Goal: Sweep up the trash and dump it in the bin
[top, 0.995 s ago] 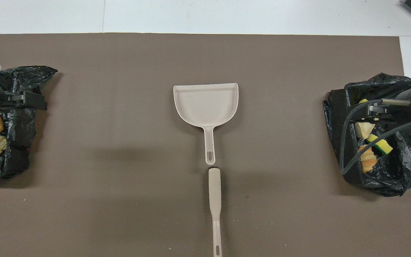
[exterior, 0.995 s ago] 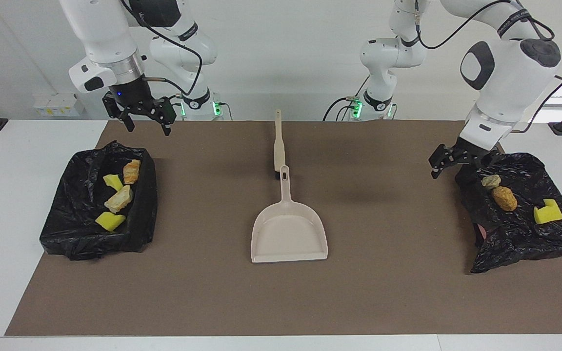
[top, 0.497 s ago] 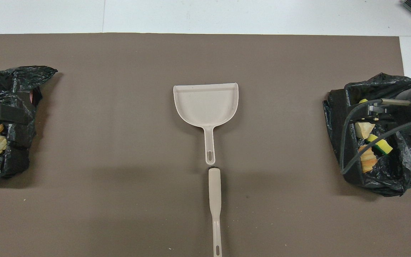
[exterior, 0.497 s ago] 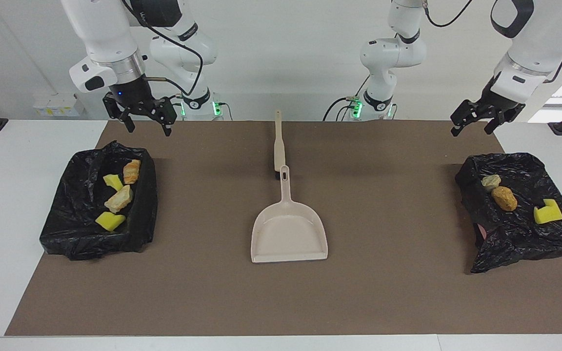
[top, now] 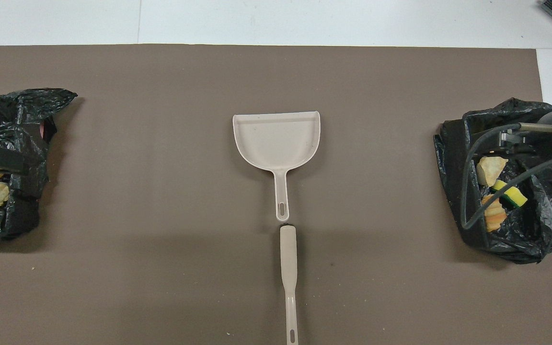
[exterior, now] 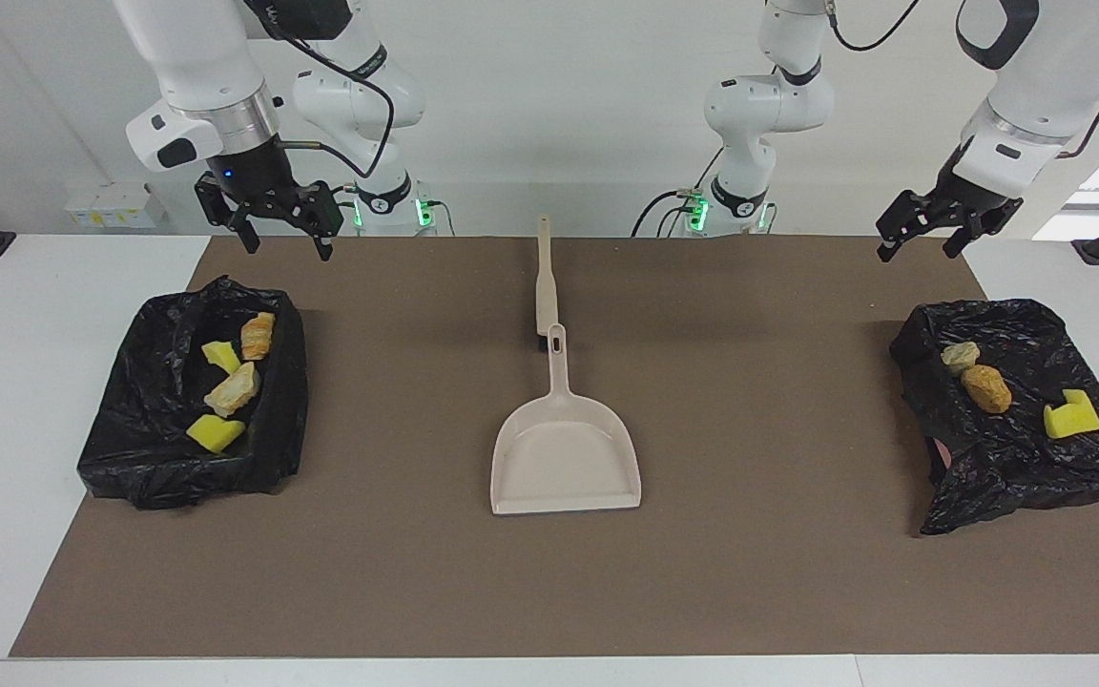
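The trash lies in two black bag-lined bins. The bin (exterior: 130, 458) at the right arm's end holds two yellow sponge chunks (exterior: 216, 432) and two tan lumps (exterior: 233, 389). The bin (exterior: 1007, 468) at the left arm's end holds a pale lump (exterior: 960, 356), a golden-brown lump (exterior: 985, 388) and a yellow chunk (exterior: 1071, 416). My right gripper (exterior: 288, 250) is open and empty, up in the air over its bin's robot-side edge. My left gripper (exterior: 914, 254) is open and empty, high over its bin.
A beige dustpan (exterior: 564, 458) lies flat mid-mat, its handle toward the robots. A beige brush (exterior: 545, 286) lies in line with that handle, nearer to the robots. In the overhead view both show, the dustpan (top: 277, 139) and the brush (top: 288, 268).
My left gripper has risen a little and shifted slightly, still high over its bin. My right gripper has lifted slightly. The trash, dustpan and brush have not moved.
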`<state>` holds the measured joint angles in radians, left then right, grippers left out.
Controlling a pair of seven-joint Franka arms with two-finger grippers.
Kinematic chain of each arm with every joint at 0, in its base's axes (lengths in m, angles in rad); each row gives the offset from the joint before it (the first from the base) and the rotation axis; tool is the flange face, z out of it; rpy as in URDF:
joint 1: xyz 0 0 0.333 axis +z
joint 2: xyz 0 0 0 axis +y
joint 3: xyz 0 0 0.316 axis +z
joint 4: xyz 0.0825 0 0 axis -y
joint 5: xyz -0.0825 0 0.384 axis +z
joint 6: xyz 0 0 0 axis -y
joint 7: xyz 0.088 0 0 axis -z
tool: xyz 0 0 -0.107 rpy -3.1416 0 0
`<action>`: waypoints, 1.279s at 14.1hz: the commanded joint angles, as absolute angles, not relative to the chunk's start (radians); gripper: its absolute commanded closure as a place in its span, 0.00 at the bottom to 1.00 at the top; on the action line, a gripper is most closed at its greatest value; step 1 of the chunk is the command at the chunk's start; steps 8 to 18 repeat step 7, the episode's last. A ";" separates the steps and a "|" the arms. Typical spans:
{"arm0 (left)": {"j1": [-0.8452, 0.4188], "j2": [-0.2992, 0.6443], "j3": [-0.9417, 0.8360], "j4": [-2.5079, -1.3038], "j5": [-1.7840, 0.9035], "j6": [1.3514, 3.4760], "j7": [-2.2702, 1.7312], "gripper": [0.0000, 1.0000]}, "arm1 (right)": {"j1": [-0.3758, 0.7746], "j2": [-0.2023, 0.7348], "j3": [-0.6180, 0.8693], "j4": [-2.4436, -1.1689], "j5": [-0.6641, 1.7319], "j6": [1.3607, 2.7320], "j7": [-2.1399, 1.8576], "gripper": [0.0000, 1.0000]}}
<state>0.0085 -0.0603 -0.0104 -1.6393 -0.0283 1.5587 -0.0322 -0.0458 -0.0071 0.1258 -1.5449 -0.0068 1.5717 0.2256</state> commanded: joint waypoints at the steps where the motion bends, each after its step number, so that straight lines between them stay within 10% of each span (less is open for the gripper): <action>1: 0.003 -0.072 -0.011 -1.649 -0.014 1.557 -0.037 0.00 | -0.055 0.011 0.133 -1.514 -0.009 1.555 0.199 0.00; 18: 0.002 -0.072 -0.011 -1.649 -0.012 1.555 0.035 0.00 | -0.054 0.003 0.135 -1.523 -0.006 1.563 0.202 0.00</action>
